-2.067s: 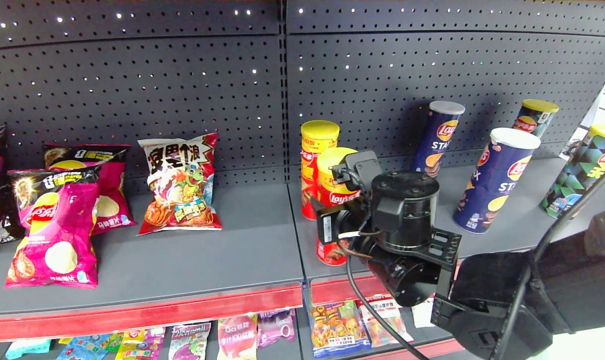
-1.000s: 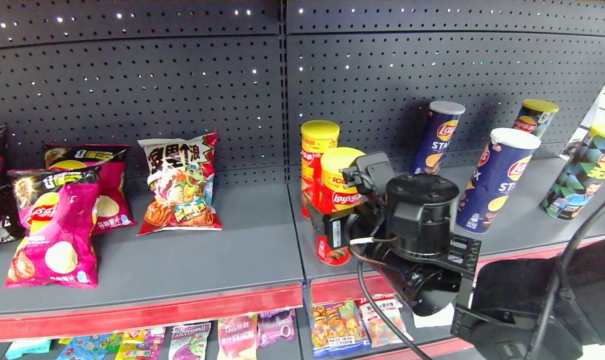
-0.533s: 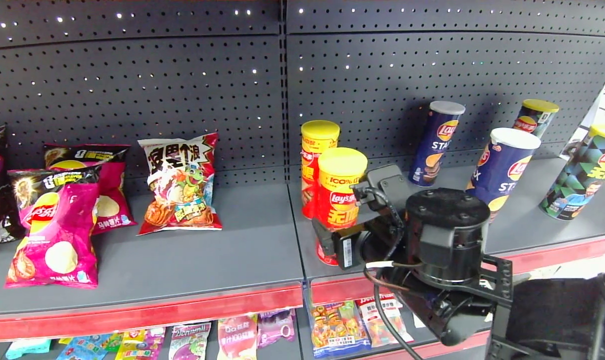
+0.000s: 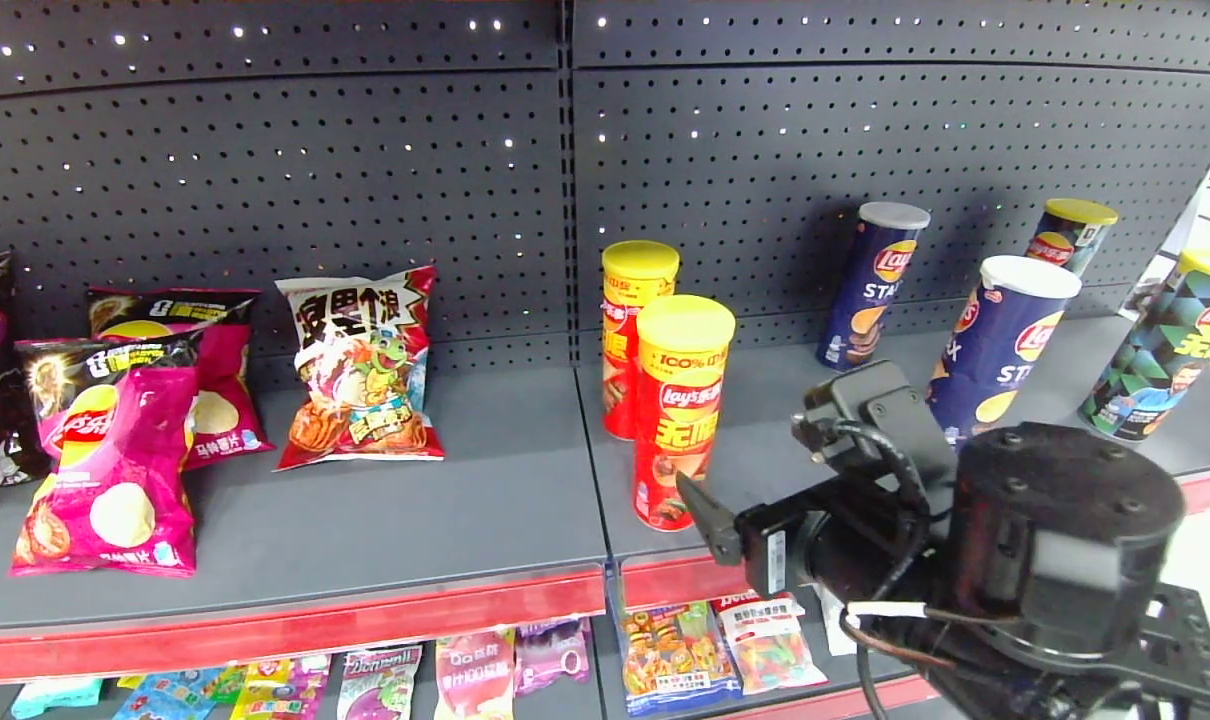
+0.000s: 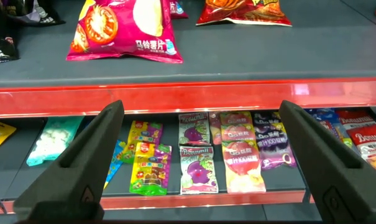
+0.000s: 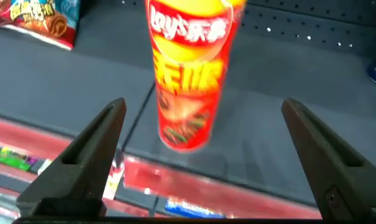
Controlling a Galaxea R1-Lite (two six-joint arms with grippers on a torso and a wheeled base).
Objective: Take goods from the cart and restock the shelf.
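I had a flat grey metal shelf [image 4: 385,520] before me, with a red lip [image 4: 285,625] and a perforated back panel [image 4: 265,150]. The can [image 4: 680,410], a glossy red cylinder with a yellow lid, stood upright near the front edge. My right pincer [image 6: 203,109] hung released just before it, not touching. My left pincer [image 5: 201,109] gaped toward candy packets [image 5: 194,155] below the lip.

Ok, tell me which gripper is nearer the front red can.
Right. The right gripper sits open just in front of the can, off it; the left gripper faces the red shelf edge below the pink bag.
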